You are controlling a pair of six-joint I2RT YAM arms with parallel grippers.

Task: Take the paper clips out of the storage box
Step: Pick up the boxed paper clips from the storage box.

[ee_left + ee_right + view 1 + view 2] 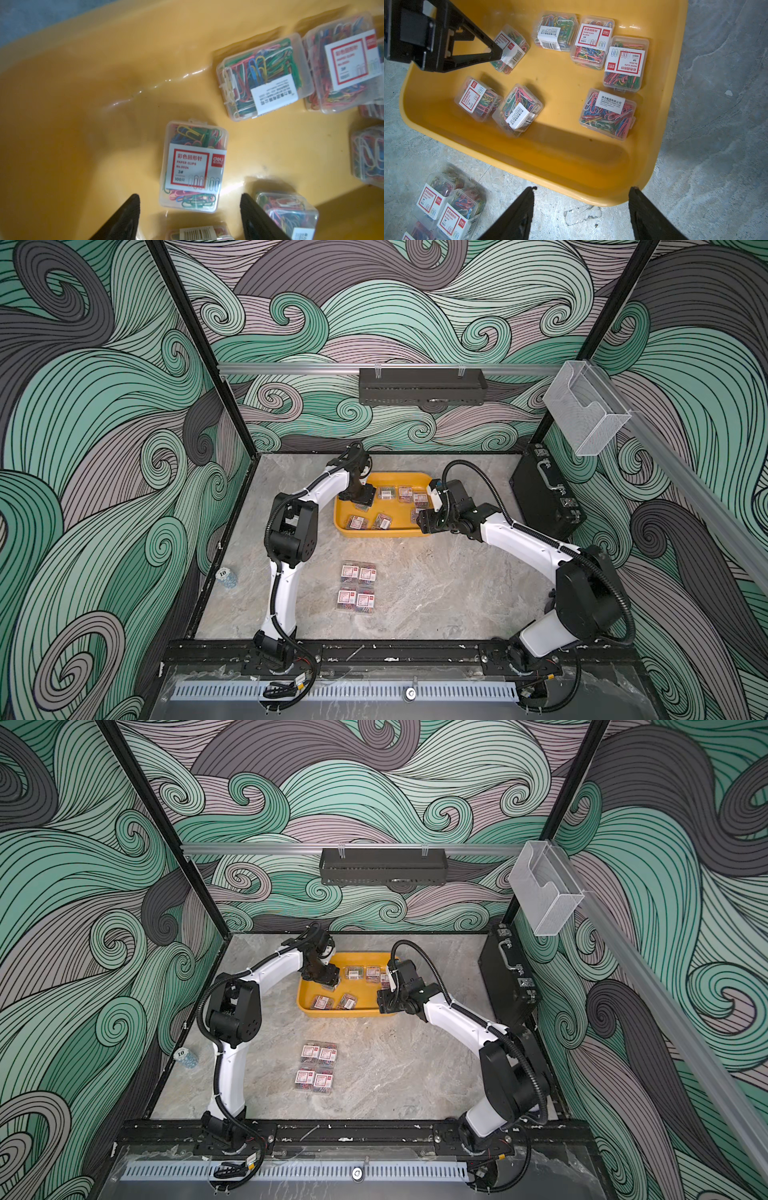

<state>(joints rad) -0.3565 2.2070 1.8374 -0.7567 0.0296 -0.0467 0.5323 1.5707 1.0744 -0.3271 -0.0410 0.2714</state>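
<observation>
The storage box, a shallow yellow tray (345,526) (308,1006), sits at the back of the table in both top views. Several clear boxes of paper clips (608,113) lie scattered inside it. More boxes of paper clips (358,587) (316,1068) are grouped on the table in front of the tray. My left gripper (360,506) (189,195) is open inside the tray's left part, its fingers either side of a barcode-labelled box (199,233) without touching it. My right gripper (424,522) (583,188) is open and empty over the tray's near right corner (623,197).
A black briefcase (544,493) stands against the right wall. A white mesh bin (582,406) hangs on the right rail and a black shelf (422,385) on the back wall. A small stack of chips (226,576) sits at the table's left edge.
</observation>
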